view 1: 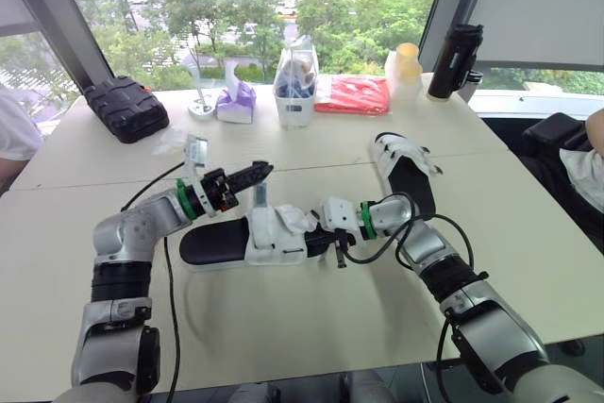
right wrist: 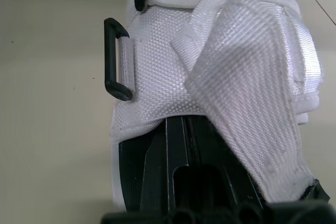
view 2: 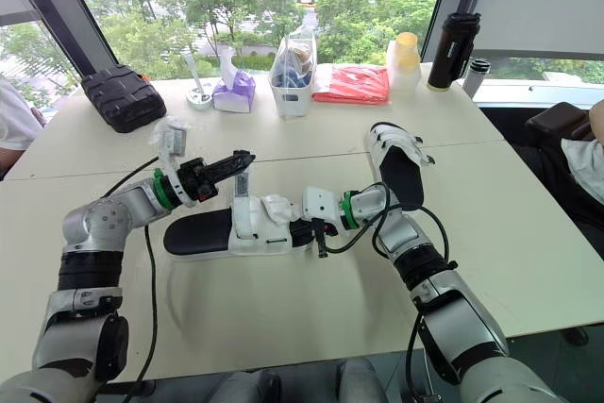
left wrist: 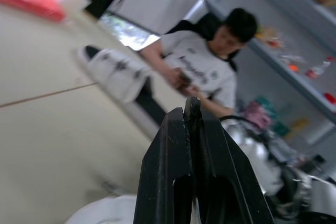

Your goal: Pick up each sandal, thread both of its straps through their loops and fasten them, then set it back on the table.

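Observation:
The near sandal (view 1: 222,241), black sole with white straps, lies on the table in front of me. My left gripper (view 1: 265,172) hovers just above it, shut and empty near the tip of a grey-white strap (view 1: 261,198) that stands upright. My right gripper (view 1: 324,238) is shut inside that sandal's toe end. The right wrist view shows the woven white upper (right wrist: 220,61) and a black plastic loop (right wrist: 114,59) on its side. The second sandal (view 1: 408,172) lies farther back on the right, clear of both grippers.
Along the far edge stand a black case (view 1: 125,108), a tissue pack (view 1: 236,101), a white bin (view 1: 295,92), a red bag (view 1: 352,94), a bottle (view 1: 406,68) and a black flask (view 1: 454,61). People sit at the left (view 1: 14,129) and right (view 1: 590,162) table ends.

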`<move>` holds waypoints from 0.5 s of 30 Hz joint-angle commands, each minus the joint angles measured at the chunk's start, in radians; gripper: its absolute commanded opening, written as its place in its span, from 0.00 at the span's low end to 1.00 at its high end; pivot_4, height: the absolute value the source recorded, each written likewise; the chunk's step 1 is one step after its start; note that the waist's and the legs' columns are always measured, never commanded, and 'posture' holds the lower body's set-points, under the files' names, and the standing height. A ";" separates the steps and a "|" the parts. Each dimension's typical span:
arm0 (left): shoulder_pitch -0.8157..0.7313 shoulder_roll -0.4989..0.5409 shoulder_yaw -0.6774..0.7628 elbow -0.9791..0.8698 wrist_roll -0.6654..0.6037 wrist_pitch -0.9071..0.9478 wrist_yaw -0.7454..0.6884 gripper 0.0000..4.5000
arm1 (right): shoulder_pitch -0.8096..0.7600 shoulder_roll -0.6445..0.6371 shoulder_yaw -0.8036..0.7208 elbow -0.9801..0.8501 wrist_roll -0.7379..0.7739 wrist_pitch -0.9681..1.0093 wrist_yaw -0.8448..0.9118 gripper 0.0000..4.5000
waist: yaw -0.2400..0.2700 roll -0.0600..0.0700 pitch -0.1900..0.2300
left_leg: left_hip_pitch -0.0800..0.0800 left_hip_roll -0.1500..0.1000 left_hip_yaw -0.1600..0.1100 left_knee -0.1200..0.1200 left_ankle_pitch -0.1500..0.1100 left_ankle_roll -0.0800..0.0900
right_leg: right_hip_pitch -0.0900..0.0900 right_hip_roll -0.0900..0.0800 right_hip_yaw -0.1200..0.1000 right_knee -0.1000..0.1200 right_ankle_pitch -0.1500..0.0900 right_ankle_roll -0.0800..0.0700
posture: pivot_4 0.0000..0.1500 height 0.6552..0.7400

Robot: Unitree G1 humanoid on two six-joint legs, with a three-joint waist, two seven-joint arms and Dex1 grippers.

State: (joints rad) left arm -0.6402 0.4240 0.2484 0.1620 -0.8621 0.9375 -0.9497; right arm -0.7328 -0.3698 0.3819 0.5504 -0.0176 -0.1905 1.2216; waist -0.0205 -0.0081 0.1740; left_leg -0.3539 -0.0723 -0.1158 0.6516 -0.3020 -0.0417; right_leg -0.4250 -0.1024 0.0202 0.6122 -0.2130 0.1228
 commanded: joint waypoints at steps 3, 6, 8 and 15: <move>-0.019 0.004 0.037 -0.040 -0.052 -0.005 -0.003 0.01 | 0.055 -0.018 0.067 0.038 -0.071 0.028 0.027 0.00 | 0.001 0.000 0.000 | 0.000 0.000 0.000 0.000 0.000 0.000 | 0.000 0.000 0.000 0.000 0.000 0.000 | 1.00 1.00; -0.028 -0.013 0.030 -0.025 -0.035 -0.047 -0.002 0.01 | 0.058 -0.019 0.068 0.032 -0.072 0.030 0.028 0.00 | 0.001 0.000 0.000 | 0.000 0.000 0.000 0.000 0.000 0.000 | 0.000 0.000 0.000 0.000 0.000 0.000 | 1.00 1.00; -0.034 -0.029 0.017 -0.006 -0.005 -0.095 -0.005 0.01 | 0.060 -0.021 0.069 0.029 -0.073 0.031 0.028 0.00 | 0.002 0.000 0.000 | 0.000 0.000 0.000 0.000 0.000 0.000 | 0.000 0.000 0.000 0.000 0.000 0.000 | 1.00 1.00; -0.038 -0.048 -0.017 0.124 0.094 -0.220 -0.020 0.01 | 0.070 -0.025 0.070 0.012 -0.075 0.038 0.030 0.00 | 0.003 0.000 0.000 | 0.000 0.000 0.000 0.000 0.000 -0.001 | 0.000 0.000 0.000 -0.001 0.000 0.000 | 1.00 1.00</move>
State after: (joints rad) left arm -0.6433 0.3784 0.2198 0.2823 -0.7792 0.7594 -0.9584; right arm -0.7180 -0.3766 0.3818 0.5267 -0.0241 -0.1847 1.2216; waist -0.0176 -0.0083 0.1740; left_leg -0.3544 -0.0727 -0.1154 0.6517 -0.3016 -0.0424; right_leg -0.4250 -0.1024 0.0202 0.6115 -0.2130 0.1227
